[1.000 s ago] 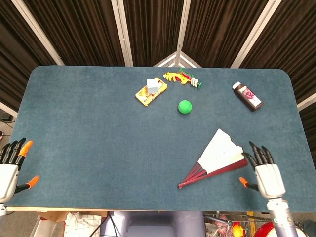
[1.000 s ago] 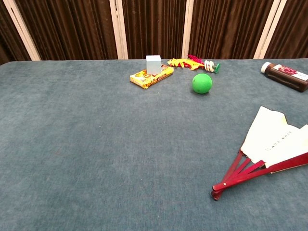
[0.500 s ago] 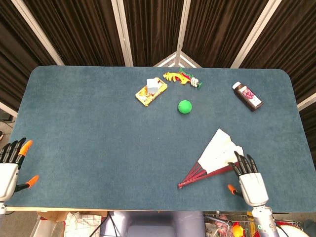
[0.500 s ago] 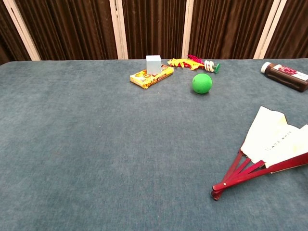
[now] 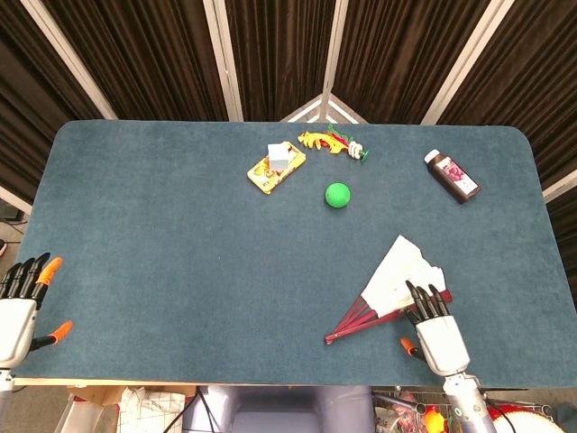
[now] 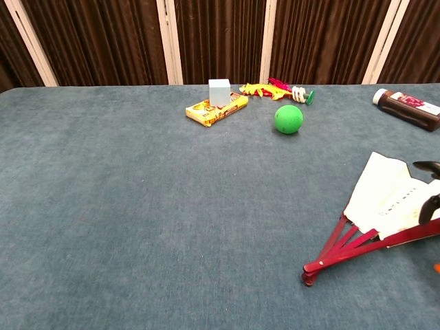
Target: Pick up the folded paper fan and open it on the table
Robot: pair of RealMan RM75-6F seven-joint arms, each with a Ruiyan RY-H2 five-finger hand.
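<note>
The paper fan lies partly spread on the table's near right, white leaf above red ribs that meet at a pivot. In the chest view the fan runs off the right edge, pivot low and right of the middle. My right hand hovers at the fan's lower right edge, fingers apart and extended over the red guard, holding nothing; only its dark fingertips and a bit of its orange thumb tip show in the chest view. My left hand hovers open at the table's near left corner, far from the fan.
At the back of the table sit a yellow box with a white cube on it, a yellow and red toy, a green ball and a brown bottle. The blue cloth table ends just below both hands.
My right hand has slid left along the near edge, from beside the fan's right tip to over its lower right edge. The fan and my left hand have stayed put.
</note>
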